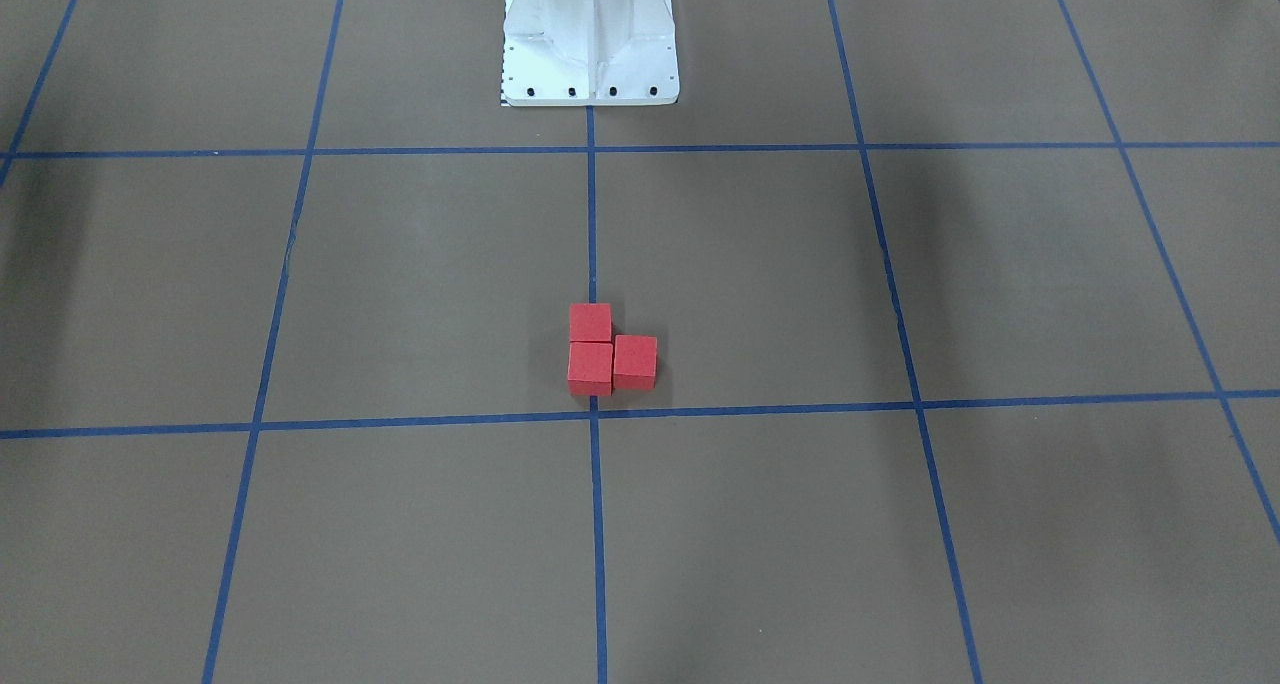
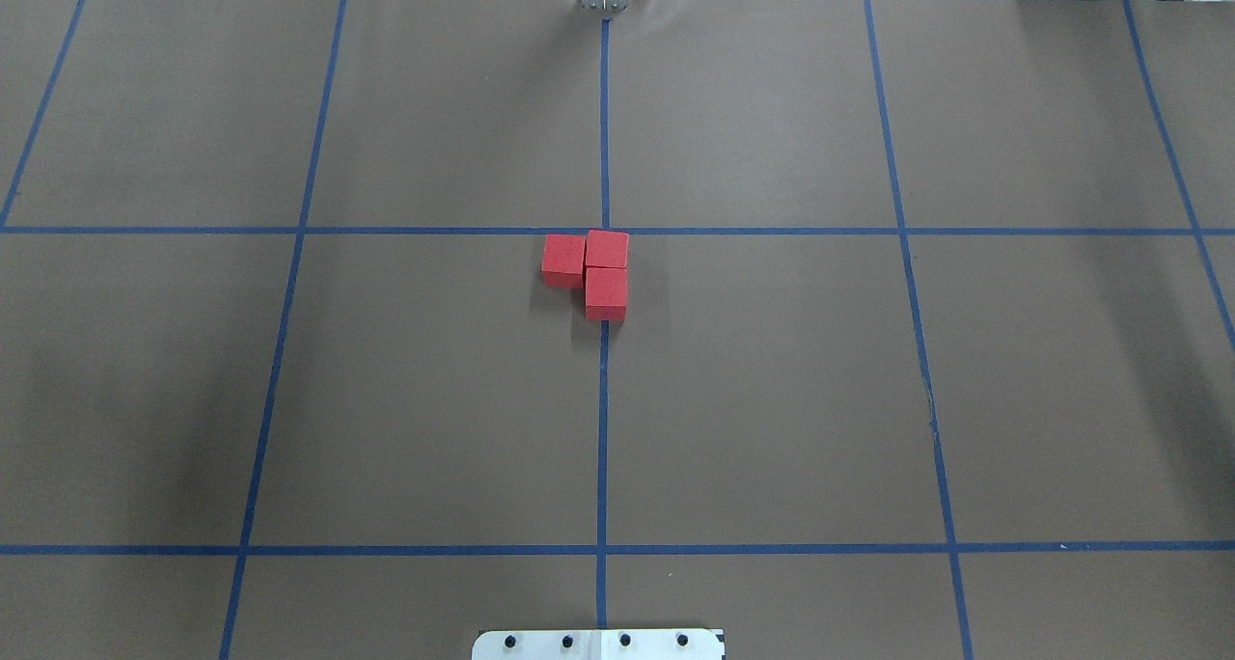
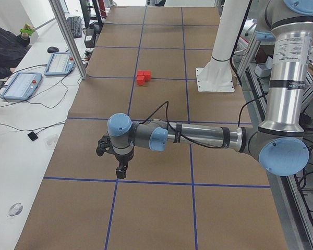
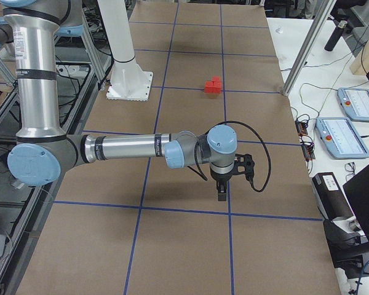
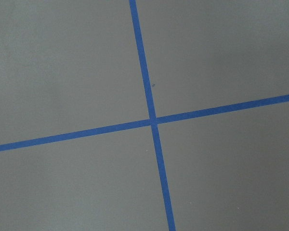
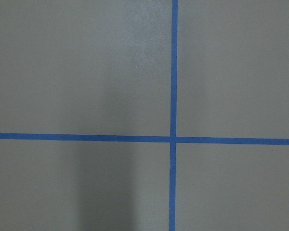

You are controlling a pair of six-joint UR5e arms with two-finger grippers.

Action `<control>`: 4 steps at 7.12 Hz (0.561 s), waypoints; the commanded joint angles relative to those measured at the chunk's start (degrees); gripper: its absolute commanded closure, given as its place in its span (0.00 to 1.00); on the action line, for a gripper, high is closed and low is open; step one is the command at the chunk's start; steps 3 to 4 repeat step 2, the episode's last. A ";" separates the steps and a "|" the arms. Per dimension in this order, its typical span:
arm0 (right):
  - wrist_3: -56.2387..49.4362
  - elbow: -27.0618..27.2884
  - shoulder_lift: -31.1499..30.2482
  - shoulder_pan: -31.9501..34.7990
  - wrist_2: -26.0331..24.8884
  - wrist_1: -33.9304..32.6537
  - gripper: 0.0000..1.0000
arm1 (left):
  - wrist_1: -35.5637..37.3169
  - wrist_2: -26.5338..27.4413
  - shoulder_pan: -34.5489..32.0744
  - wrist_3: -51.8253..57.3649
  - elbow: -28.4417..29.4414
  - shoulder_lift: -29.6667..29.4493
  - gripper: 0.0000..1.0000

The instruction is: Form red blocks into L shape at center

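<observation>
Three red blocks sit touching in an L on the brown table at the central blue line. In the front-facing view they are a far block [image 1: 590, 322], a near block [image 1: 590, 367] and a side block [image 1: 635, 361]. The overhead view shows them as well [image 2: 606, 293]. They also show small in the left view [image 3: 143, 77] and the right view [image 4: 213, 85]. My left gripper [image 3: 121, 171] hangs over the table far from the blocks, and so does my right gripper [image 4: 222, 193]. I cannot tell whether either is open or shut. Both wrist views show only bare table and tape.
The white robot base [image 1: 590, 44] stands at the table's robot side. Blue tape lines [image 2: 602, 428] mark a grid on the brown cover. Control tablets [image 3: 21, 86] and cables lie on the side bench beyond an aluminium post [image 3: 68, 36].
</observation>
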 commanded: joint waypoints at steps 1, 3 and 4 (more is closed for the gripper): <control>0.08 -0.07 -0.07 0.00 0.00 0.07 0.01 | 0.00 0.00 -0.01 0.00 0.03 0.01 0.00; 0.08 -0.07 -0.07 0.00 0.00 0.07 0.01 | 0.00 0.00 -0.01 0.00 0.11 0.01 0.00; 0.08 -0.07 -0.07 0.00 0.00 0.07 0.01 | 0.00 0.00 -0.01 0.00 0.11 0.01 0.00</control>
